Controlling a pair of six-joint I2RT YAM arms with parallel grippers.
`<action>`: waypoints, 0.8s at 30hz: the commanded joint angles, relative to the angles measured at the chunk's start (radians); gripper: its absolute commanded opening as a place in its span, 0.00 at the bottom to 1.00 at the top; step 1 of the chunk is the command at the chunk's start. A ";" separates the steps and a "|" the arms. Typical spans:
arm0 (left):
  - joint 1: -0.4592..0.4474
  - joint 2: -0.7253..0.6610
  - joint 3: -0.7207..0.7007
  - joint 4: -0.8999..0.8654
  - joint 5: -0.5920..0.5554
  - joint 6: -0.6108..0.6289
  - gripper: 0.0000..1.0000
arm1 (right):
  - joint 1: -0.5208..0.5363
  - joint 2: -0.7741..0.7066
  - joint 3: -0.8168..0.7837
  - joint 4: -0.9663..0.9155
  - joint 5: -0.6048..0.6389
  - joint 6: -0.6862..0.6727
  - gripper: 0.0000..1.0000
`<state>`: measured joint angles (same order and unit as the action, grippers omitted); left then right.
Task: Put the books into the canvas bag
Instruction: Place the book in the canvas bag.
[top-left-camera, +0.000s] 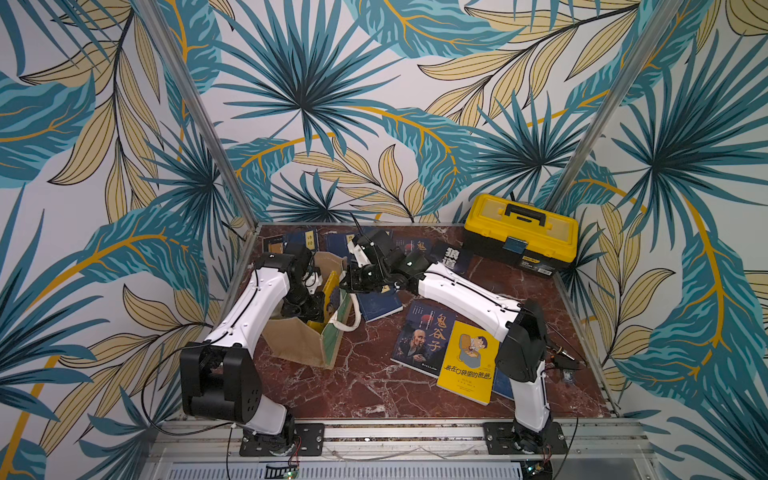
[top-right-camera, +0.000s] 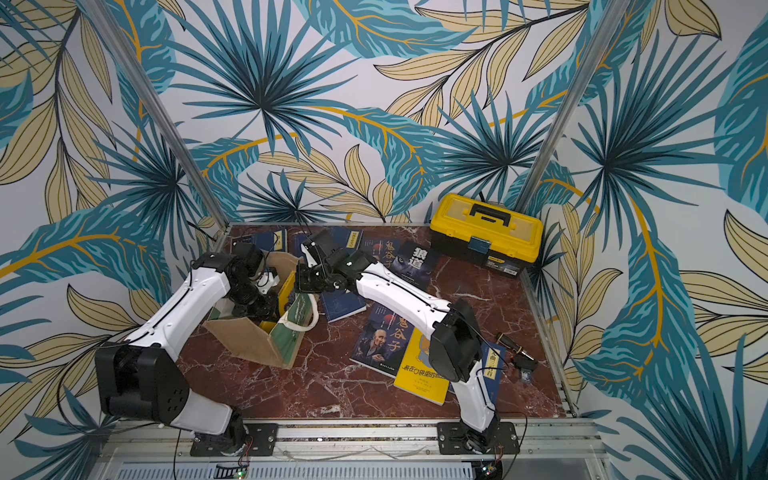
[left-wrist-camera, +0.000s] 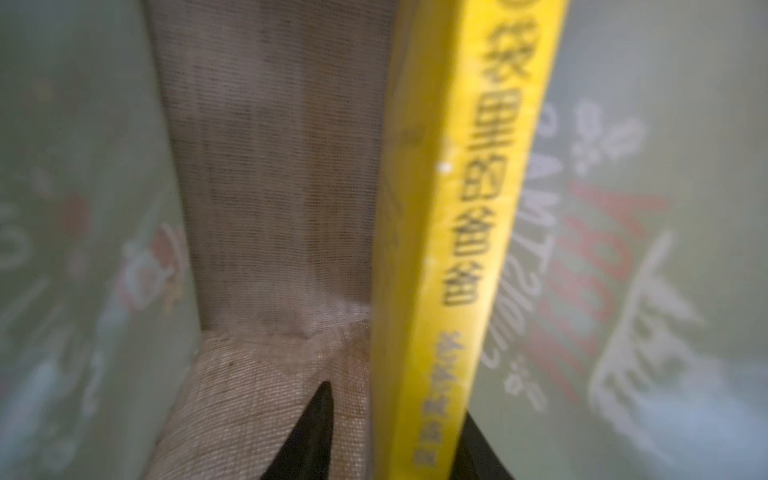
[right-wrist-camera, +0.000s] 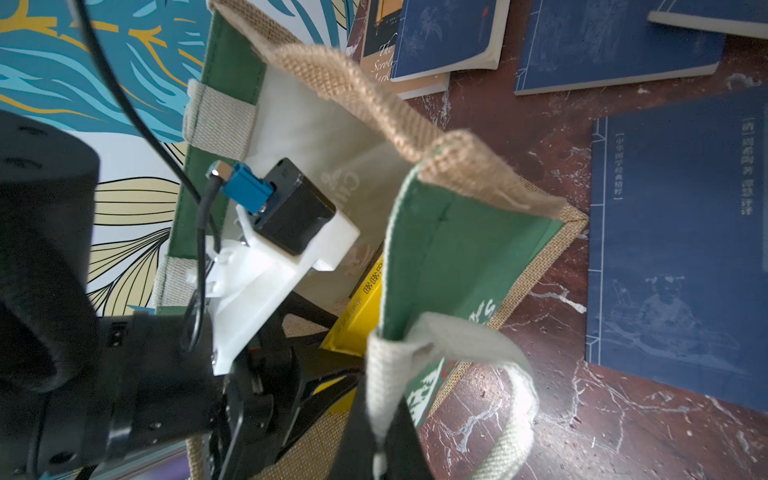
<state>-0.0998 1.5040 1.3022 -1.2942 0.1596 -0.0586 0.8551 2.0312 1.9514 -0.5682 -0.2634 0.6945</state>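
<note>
Left wrist: yellow book (left-wrist-camera: 449, 249) inside canvas bag (left-wrist-camera: 270, 166)

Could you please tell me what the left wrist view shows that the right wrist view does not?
Only the left wrist view: the woven inner floor and end wall of the canvas bag, and the spine of the yellow book close up between the open jaws of the left end effector.
Only the right wrist view: the right end effector shut on the white handle, navy books lying on the marble table, and the left arm's wrist camera at the bag's mouth.
Both: the bag, with the yellow book standing in it.
</note>
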 joint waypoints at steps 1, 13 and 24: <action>0.020 -0.034 -0.009 0.013 -0.146 -0.022 0.53 | 0.003 -0.007 0.023 0.002 -0.020 -0.031 0.00; 0.045 -0.150 0.093 -0.013 -0.314 -0.062 0.65 | 0.003 -0.001 0.036 -0.033 -0.031 -0.050 0.00; 0.025 -0.153 0.180 0.000 0.090 -0.017 0.41 | 0.003 0.028 0.078 -0.045 -0.056 -0.057 0.00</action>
<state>-0.0654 1.3376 1.4433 -1.3025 0.0986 -0.0914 0.8555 2.0396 1.9896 -0.6239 -0.2867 0.6571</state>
